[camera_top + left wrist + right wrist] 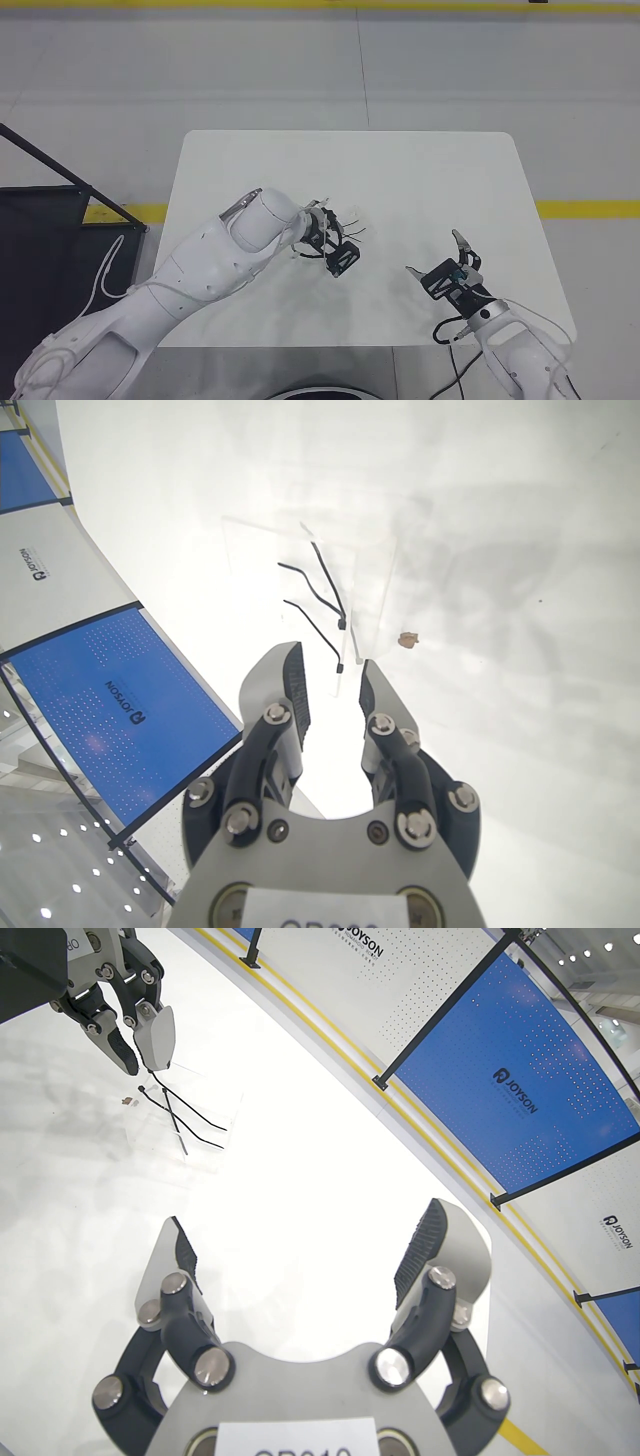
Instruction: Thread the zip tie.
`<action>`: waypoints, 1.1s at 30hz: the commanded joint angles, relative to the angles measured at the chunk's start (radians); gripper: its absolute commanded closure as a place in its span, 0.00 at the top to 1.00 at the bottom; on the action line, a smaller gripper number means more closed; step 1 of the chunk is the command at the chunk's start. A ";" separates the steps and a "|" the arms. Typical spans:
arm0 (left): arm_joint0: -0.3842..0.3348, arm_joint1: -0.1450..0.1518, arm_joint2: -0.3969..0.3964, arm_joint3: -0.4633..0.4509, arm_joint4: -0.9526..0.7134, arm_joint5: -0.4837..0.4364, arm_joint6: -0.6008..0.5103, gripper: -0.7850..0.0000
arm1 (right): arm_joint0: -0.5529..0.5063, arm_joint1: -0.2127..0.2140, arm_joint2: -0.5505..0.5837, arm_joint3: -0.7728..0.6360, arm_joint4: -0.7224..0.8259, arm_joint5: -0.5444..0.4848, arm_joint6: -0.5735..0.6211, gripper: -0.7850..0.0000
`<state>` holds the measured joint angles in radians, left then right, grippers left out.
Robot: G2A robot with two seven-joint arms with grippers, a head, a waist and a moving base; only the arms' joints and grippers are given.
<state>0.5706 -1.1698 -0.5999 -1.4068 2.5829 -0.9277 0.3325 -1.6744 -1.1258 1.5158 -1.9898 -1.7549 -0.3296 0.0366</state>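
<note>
While the left tool [331, 655] stands part open with nothing between its pads, its tips hang just above the heads of three black zip ties [341, 622]. These lie loose and unlooped on a clear plastic stand [260, 550] on the tabletop [450, 170]. Well apart from them, the right tool [306, 1214] gapes wide and empty. By my reading, threading has not begun: a tie must first be picked up, then its tail fed through its head.
</note>
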 commanded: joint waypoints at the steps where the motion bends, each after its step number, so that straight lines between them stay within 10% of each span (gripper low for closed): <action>1: -0.002 -0.001 0.003 0.002 0.001 0.000 0.000 0.39 | 0.000 0.000 0.000 0.000 0.000 0.000 0.000 1.00; 33: -0.024 -0.011 0.031 0.029 -0.002 -0.002 -0.006 0.00 | 0.000 0.000 0.000 0.000 0.000 0.000 0.000 1.00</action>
<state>0.5465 -1.1815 -0.5682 -1.3765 2.5799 -0.9290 0.3270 -1.6744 -1.1258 1.5158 -1.9898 -1.7549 -0.3296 0.0366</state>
